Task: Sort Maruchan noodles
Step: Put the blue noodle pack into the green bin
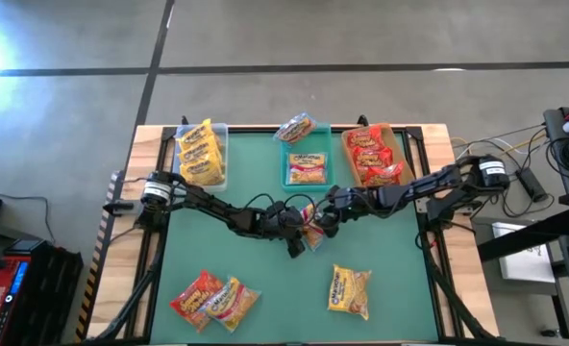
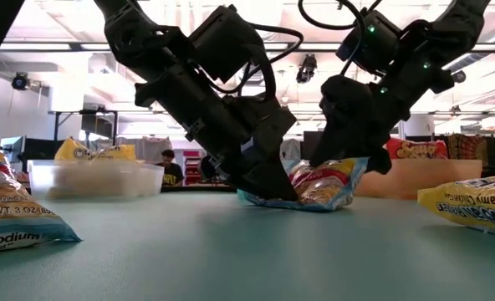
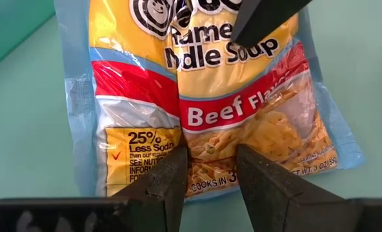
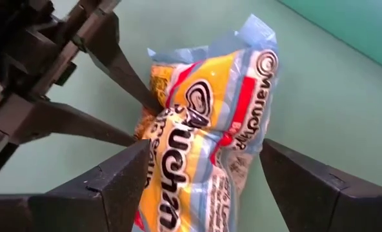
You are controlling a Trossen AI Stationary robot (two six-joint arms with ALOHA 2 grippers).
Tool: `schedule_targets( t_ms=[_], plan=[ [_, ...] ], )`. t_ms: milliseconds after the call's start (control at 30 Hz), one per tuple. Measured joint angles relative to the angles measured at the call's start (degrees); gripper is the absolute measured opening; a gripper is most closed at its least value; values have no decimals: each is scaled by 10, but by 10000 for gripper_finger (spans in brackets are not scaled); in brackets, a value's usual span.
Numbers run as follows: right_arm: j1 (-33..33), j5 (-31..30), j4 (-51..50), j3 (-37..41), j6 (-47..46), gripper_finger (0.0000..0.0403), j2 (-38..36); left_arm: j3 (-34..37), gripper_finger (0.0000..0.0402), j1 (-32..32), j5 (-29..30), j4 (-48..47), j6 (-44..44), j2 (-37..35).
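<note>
At the middle of the green table (image 1: 390, 317), both arms meet over one blue-edged beef-flavour packet (image 3: 210, 109), which lies crumpled on the table surface. The left pincer (image 3: 210, 177) is clenched on the packet's lower edge, fingers pinching the wrapper (the plastic puckers between them), while the right pincer (image 4: 204, 183) stands released, its two fingers spread wide on either side of the packet's other end. Other packets: yellow ones in the clear bin (image 1: 204, 154) at the far left corner, red ones in the tan bin (image 1: 376, 154) at the far right, one in the teal bin (image 1: 307, 168) between them, and three loose near the near edge.
</note>
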State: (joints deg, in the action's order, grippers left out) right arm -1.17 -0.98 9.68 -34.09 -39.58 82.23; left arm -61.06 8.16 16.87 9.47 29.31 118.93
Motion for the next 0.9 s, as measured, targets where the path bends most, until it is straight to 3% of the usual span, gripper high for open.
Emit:
schedule_targets(
  t_ms=[467,900],
  plan=[
    [1,38,87,0,-5,277,77,0,116,0,6,0,-3,0],
    [1,45,86,0,0,195,71,0,116,0,6,-1,-2,-14]
  ],
)
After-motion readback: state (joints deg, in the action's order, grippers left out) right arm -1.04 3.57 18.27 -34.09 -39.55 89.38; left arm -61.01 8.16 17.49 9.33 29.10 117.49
